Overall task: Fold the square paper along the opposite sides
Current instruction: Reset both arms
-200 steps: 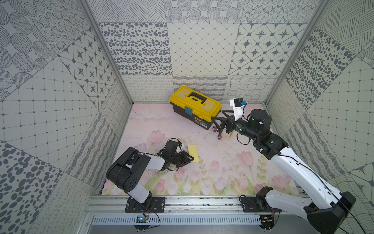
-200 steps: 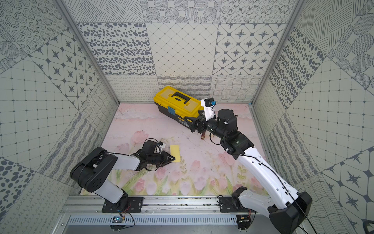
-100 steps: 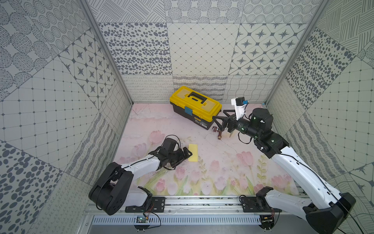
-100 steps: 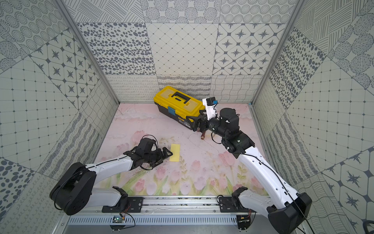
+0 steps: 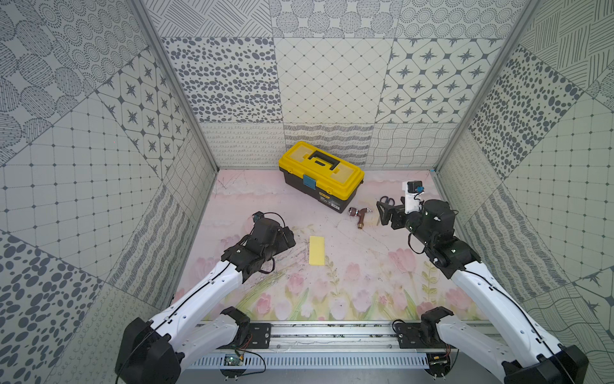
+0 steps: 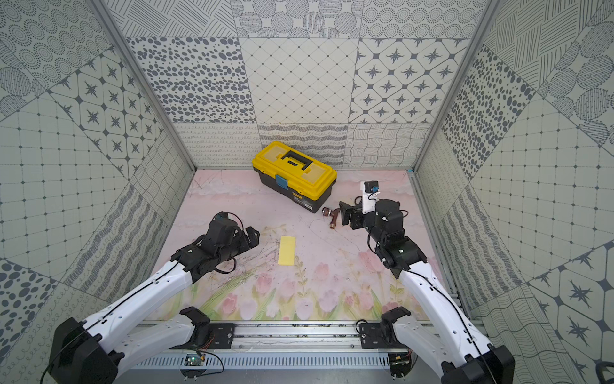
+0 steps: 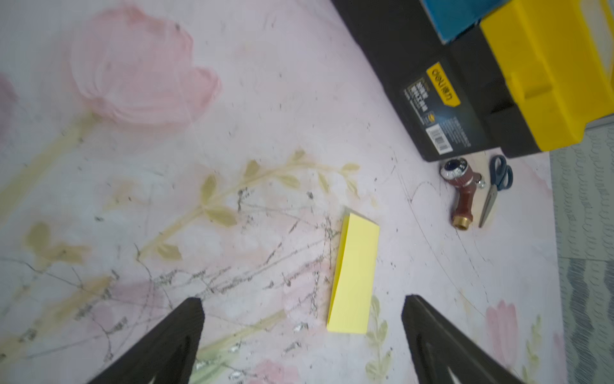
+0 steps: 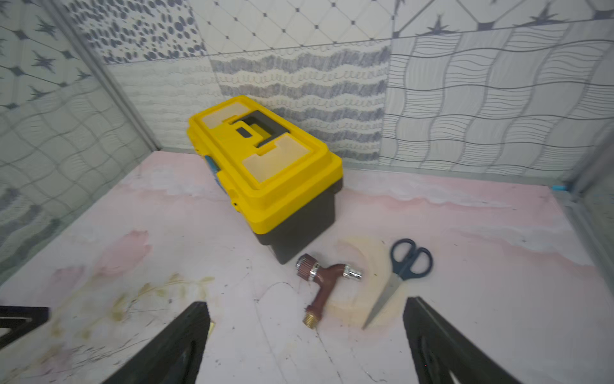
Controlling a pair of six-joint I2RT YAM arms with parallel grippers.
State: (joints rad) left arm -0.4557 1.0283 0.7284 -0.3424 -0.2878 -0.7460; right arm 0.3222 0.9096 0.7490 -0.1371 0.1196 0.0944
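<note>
- Since the paper lies flat near the middle of the mat as a narrow strip, it looks already folded in half. The left wrist view shows it doubled, with one long edge slightly raised.
- Its long axis runs from the robot's side toward the back wall, crosswise to the way the left claw points.
- That claw is the nearer one: the paper sits just beyond its fingertips, not touching them.
- It is spread wide, holding and touching nothing.
- Well apart from the paper, the right claw is near the tap and scissors, beside the toolbox. It too is spread wide and empty.
- Any further pressing of the crease would likely fall to the left arm.
</note>
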